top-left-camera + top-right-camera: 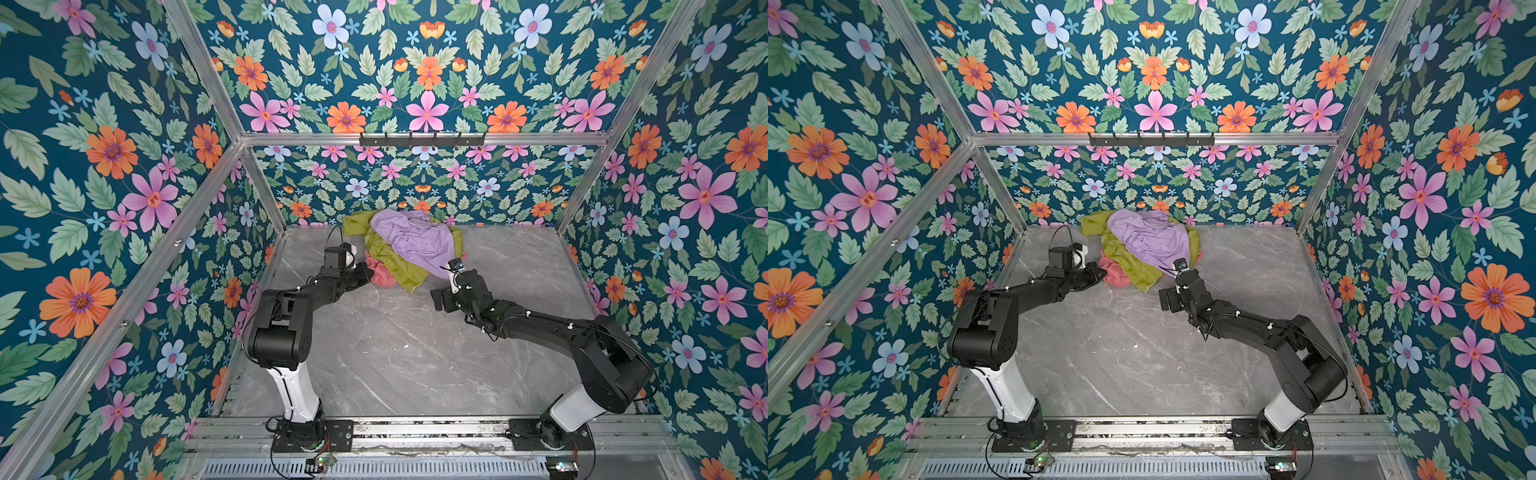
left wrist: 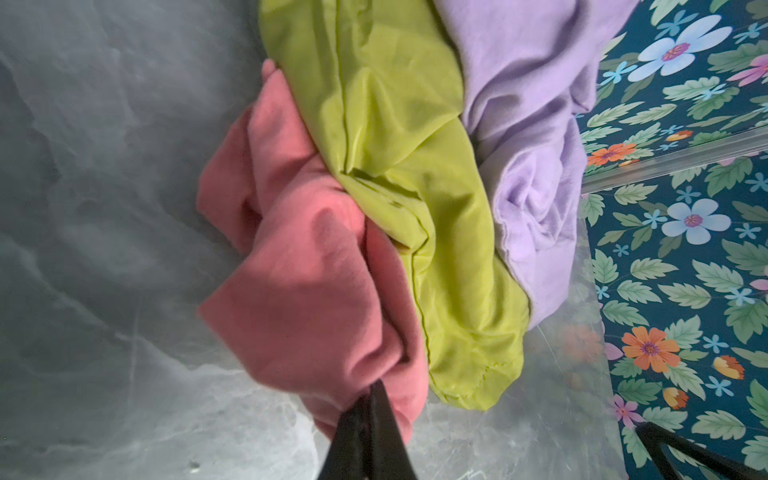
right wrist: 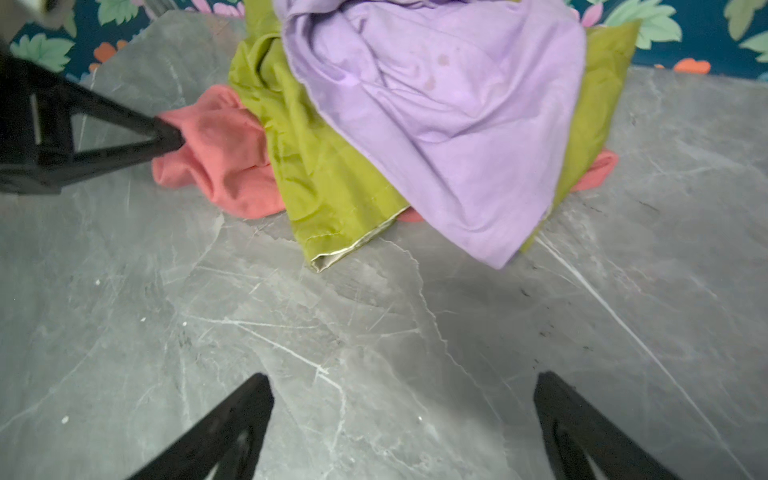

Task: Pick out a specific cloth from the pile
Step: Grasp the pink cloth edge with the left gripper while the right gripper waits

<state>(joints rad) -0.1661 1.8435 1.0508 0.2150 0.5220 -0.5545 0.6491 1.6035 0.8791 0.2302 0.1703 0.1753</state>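
Note:
The pile (image 1: 411, 245) lies at the back of the grey marble table, against the rear wall. A lilac-purple cloth (image 1: 415, 241) (image 3: 449, 116) is on top, over an olive-green cloth (image 1: 399, 272) (image 3: 324, 174). The salmon-pink cloth (image 1: 382, 275) (image 1: 1115, 275) (image 2: 299, 270) (image 3: 224, 158) pokes out at the pile's left front; most of it is buried. My left gripper (image 1: 368, 272) (image 2: 376, 399) (image 3: 174, 135) is shut on the pink cloth's near edge. My right gripper (image 1: 438, 299) (image 3: 403, 380) hovers open over bare table in front of the pile, holding nothing.
The marble table (image 1: 374, 353) is boxed in by floral walls with aluminium posts. A black hook rail (image 1: 422, 139) hangs on the back crossbar above the pile. A small pink patch (image 3: 598, 168) shows at the pile's right side.

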